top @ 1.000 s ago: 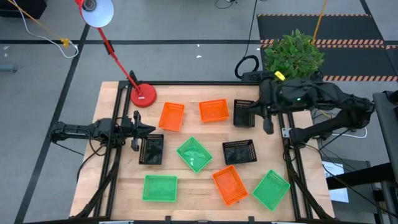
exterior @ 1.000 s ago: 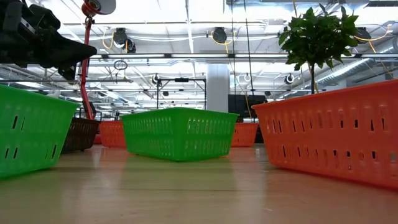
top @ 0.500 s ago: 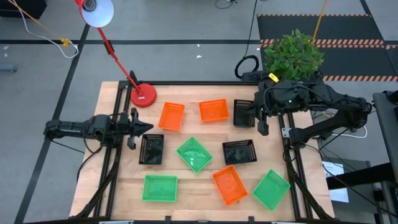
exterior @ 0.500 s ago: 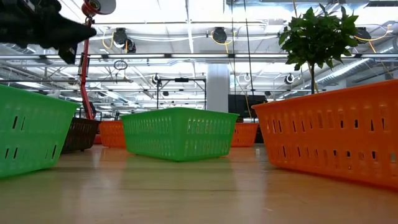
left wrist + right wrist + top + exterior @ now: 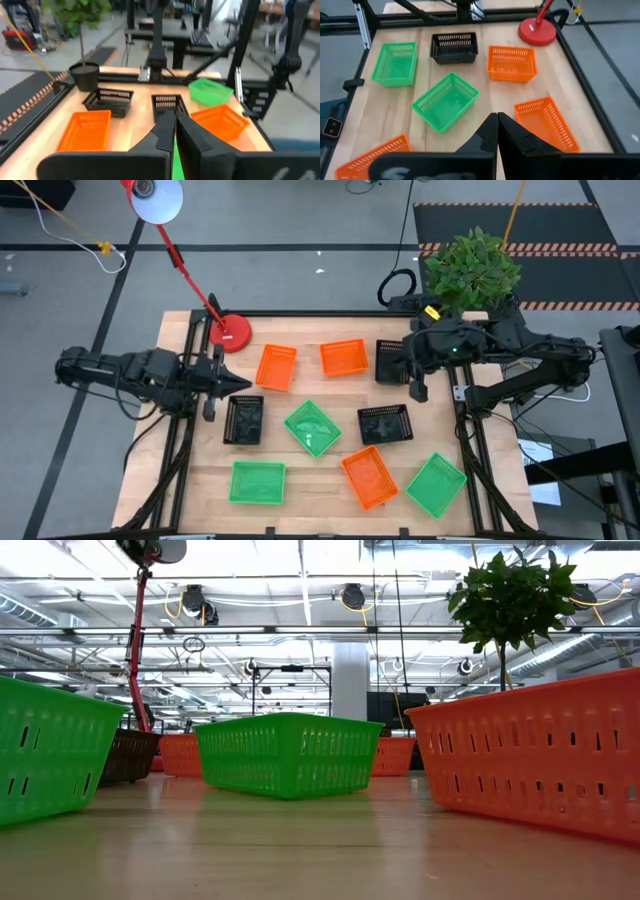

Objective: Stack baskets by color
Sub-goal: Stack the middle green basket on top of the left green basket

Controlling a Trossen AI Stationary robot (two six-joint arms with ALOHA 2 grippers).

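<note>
From above, my left gripper [image 5: 232,384] has risen near the worktop's left edge since a second ago and my right gripper [image 5: 417,390] has edged in over the back right area; both fingers pressed together, holding nothing, so I judge no stacking has begun. All nine baskets lie singly on the worktop [image 5: 190,480]: two orange baskets [image 5: 276,367] near the back edge beside the round red lamp base [image 5: 231,333], a third orange toward the front, black baskets [image 5: 243,419] at left, centre right and back right, green baskets [image 5: 258,481] at centre, front left and front right. From table height, my left arm has lifted out of sight; a green basket [image 5: 288,753] shows slotted mesh walls flaring to a smooth rim, glossy moulded plastic on pale wood grain. Past my left fingers [image 5: 160,137], an orange basket [image 5: 85,131] is shallow and rectangular. Past my right fingers [image 5: 515,140], a green basket [image 5: 445,101] sits askew.
</note>
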